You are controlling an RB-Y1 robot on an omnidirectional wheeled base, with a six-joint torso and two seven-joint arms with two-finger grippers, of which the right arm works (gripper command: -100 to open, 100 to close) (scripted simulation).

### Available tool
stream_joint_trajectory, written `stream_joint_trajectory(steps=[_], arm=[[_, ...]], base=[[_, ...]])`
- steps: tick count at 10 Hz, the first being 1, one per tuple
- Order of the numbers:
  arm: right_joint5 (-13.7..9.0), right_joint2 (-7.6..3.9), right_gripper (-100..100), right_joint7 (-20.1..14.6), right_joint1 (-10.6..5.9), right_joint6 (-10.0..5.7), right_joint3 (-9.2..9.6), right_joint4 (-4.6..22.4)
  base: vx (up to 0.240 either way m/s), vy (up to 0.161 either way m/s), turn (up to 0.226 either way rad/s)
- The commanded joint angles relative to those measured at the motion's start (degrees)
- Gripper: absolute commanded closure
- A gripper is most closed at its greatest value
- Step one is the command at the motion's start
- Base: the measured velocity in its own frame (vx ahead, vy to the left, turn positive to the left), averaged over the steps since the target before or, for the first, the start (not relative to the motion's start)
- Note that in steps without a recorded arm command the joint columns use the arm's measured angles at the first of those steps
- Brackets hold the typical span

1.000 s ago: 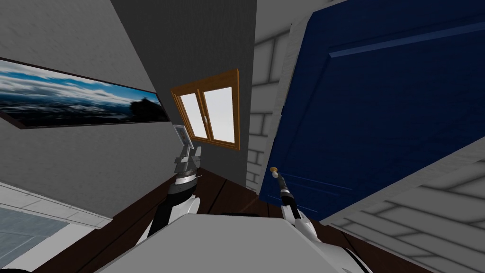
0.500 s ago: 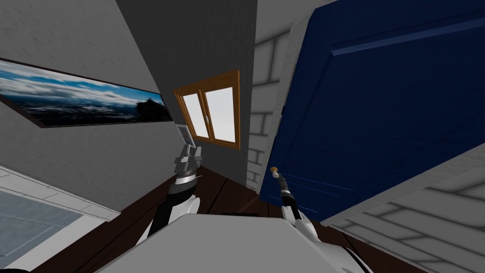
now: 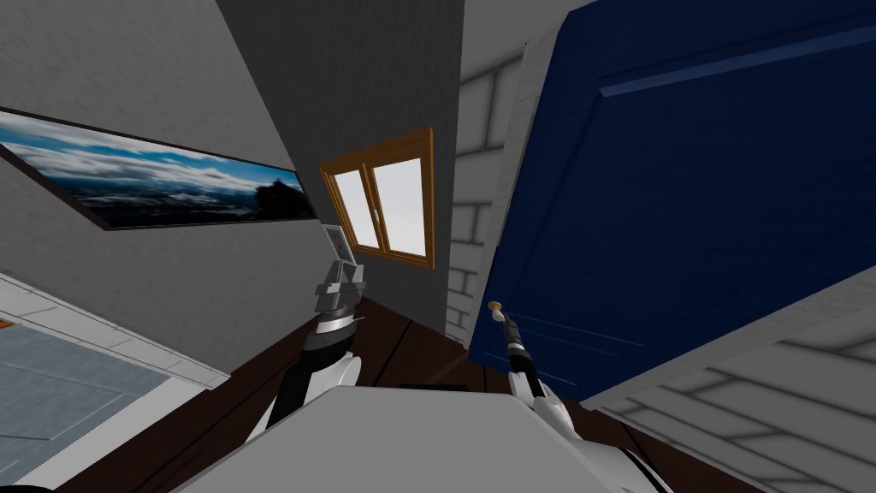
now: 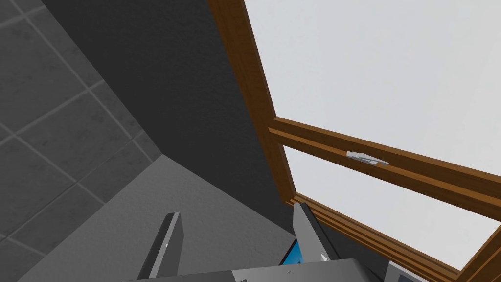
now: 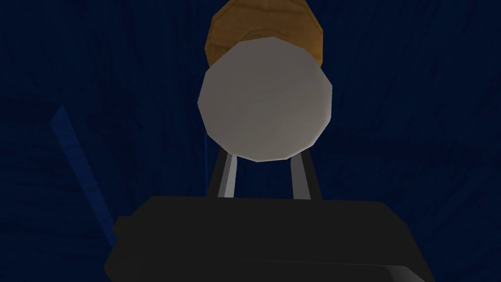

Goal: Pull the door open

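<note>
- The door (image 3: 684, 214) is dark blue and panelled. It stands straight ahead of me and a little to my right, and rises steeply in the head view.
- Its knob (image 5: 264, 98) is a round grey disc on a brown collar (image 5: 264, 29). It sits low on the door, close to the door's near edge.
- My right hand (image 3: 503, 320) is at the knob, with the arm stretched straight at the door. The two fingers (image 5: 227, 176) stand narrow and run up behind the grey disc, so I judge the hand is closed on the knob, probably around its neck.
- The fingertips are hidden behind the disc, so how deep the hold goes cannot be read.
- I judge the step in hand to be the pull itself, with the hold already made.
- To do it well:
  - Keep the fingers pressed tight.
  - Draw the knob along the door's arc about its hinges, not in a straight line.
  - Let the wrist turn as the door comes round, so the blades do not slide off the disc.
  - Roll the base back as well, since my body stands near the door.
- A pale frame (image 3: 523, 128) and a white block wall (image 3: 470, 197) lie just beyond the door's near edge.
- My left hand (image 4: 235, 211) is raised well away from the door on its left. Its fingers are spread and hold nothing.
</note>
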Motion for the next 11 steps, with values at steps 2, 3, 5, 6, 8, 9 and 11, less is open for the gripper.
stream_joint_trajectory(steps=[2, 3, 5, 6, 8, 9, 11], arm=[[-0.4, 0.73, 100, -3.9, 0.14, 0.04, 0.92, -0.6], [-0.9, 0.7, 100, -5.9, 0.24, 0.12, 1.11, -0.8], [-1.3, 0.67, 100, -8.4, 0.33, 0.21, 1.29, -0.9], [-1.3, 0.67, 100, -8.7, 0.33, 0.21, 1.29, -0.9], [-1.8, 0.64, 100, -11.1, 0.43, 0.29, 1.48, -1.1], [-2.3, 0.61, 100, -13.3, 0.53, 0.37, 1.67, -1.2], [-2.8, 0.58, 100, -15.8, 0.63, 0.45, 1.85, -1.4]], base=[[-0.044, -0.015, 0.052], [-0.031, -0.013, 0.041], [-0.023, -0.014, 0.023], [-0.024, -0.007, 0.05], [-0.031, -0.014, 0.041], [-0.032, -0.009, 0.039], [-0.041, -0.016, 0.052]])
